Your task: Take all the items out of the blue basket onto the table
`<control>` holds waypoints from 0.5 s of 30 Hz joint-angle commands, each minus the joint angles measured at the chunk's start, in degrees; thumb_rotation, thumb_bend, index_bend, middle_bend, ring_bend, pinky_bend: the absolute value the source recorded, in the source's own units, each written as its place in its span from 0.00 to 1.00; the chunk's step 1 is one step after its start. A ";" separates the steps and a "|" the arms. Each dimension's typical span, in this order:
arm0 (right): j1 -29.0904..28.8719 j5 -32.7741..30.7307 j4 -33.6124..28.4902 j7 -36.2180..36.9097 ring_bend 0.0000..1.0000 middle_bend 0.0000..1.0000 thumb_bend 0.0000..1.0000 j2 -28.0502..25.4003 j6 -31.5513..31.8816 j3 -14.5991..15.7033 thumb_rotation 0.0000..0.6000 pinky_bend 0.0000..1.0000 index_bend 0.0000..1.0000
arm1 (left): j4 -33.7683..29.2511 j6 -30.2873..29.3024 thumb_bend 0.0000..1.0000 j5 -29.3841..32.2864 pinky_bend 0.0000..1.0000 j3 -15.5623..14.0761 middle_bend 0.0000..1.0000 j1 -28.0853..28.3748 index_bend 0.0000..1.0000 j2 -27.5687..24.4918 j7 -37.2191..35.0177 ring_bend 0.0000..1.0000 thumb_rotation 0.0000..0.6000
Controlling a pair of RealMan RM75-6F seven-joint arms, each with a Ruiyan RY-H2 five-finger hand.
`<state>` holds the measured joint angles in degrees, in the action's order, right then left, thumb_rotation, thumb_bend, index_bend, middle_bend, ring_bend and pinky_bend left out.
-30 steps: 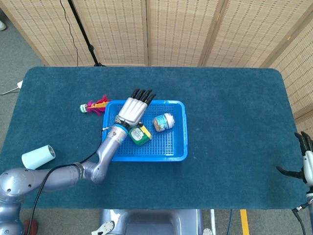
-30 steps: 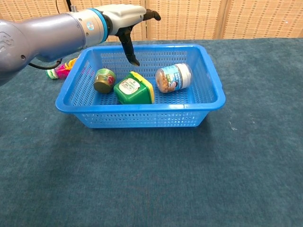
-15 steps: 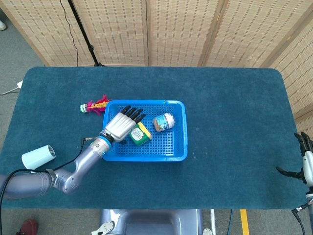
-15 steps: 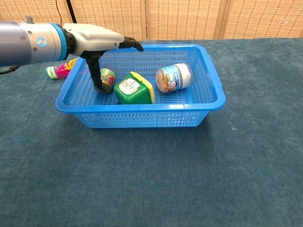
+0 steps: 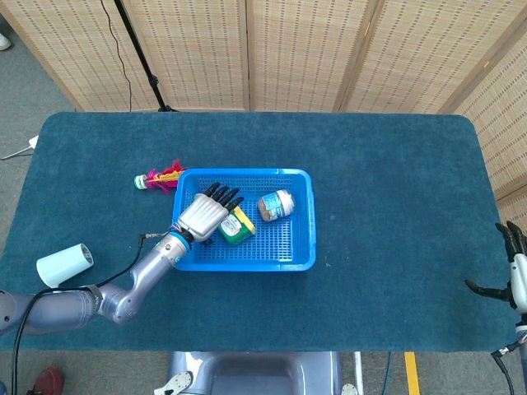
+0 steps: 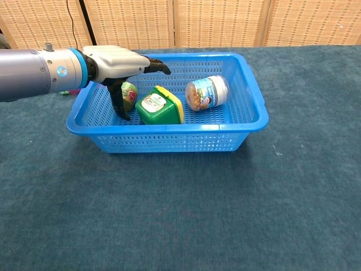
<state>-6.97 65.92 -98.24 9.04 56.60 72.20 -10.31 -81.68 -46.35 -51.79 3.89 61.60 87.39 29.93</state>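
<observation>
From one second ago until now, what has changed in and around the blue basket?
The left hand drew back from the far side of the blue basket and came down at its left end, its thumb now reaching down beside the small green jar; it holds nothing yet. The green box, the nut jar and the right hand stayed put.

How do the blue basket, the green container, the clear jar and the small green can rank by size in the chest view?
1. Blue basket, by far the largest.
2. Green container and clear jar: they look alike, so no ranking between them.
3. Small green can, smallest, though the left hand partly hides it.
</observation>
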 commanded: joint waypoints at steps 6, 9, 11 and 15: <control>-0.06 -0.24 0.13 0.05 0.00 0.00 0.00 0.08 -0.16 -0.09 1.00 0.00 0.00 | 4.81 2.28 0.08 0.52 0.00 0.48 0.00 0.34 0.00 4.13 -0.99 0.00 1.00; -0.12 -0.18 0.14 0.07 0.00 0.00 0.00 0.10 -0.35 -0.01 1.00 0.00 0.00 | 5.83 2.66 0.13 0.79 0.03 0.95 0.00 0.46 0.00 5.31 -1.43 0.00 1.00; -0.14 -0.14 0.14 0.16 0.00 0.00 0.00 0.06 -0.44 0.00 1.00 0.00 0.00 | 6.87 2.17 0.18 -0.47 0.12 1.10 0.01 0.35 0.03 6.26 -1.83 0.02 1.00; -0.12 -0.27 0.24 0.39 0.00 0.00 0.00 0.00 -0.51 -0.07 1.00 0.00 0.00 | 8.37 0.33 0.25 -3.51 0.34 1.39 0.32 -0.22 0.43 7.69 -3.00 0.32 1.00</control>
<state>-7.09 65.66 -98.00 9.44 56.60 71.69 -10.37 -74.12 -45.04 -54.02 5.05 61.71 94.29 27.63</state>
